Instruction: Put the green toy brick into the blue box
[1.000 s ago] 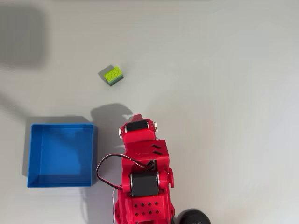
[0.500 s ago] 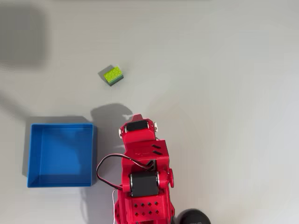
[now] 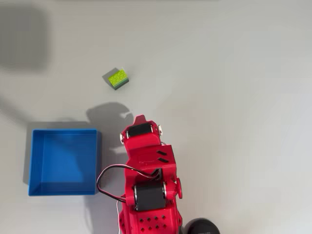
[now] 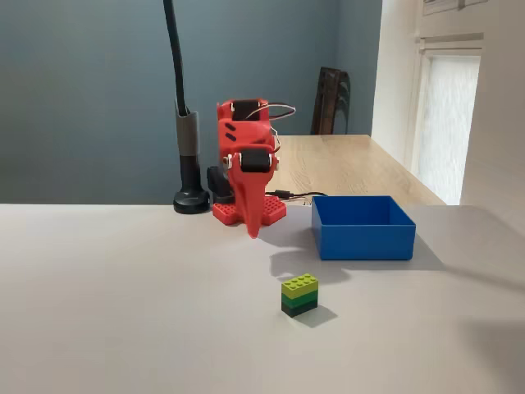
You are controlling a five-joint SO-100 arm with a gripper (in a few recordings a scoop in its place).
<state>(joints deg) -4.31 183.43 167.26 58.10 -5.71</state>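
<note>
The pale table [image 3: 234, 87] lies bare around the things on it, with wide open room on the overhead view's right side and along its top. The red arm [image 3: 146, 180] rises from the bottom edge of that view, folded up, with a black lamp stand [image 4: 189, 156] just behind it in the fixed view. The blue box [image 3: 63, 161] sits just left of the arm in the overhead view, open side up, its walls square to the picture edges. The gripper [image 4: 253, 222] points down above the table; its fingers look pressed together, holding nothing. The green brick [image 3: 117, 78] rests on the table, well apart from the gripper and from the box, beyond the box's far corner. Its long axis runs diagonally, tilted up to the right in the overhead view.
</note>
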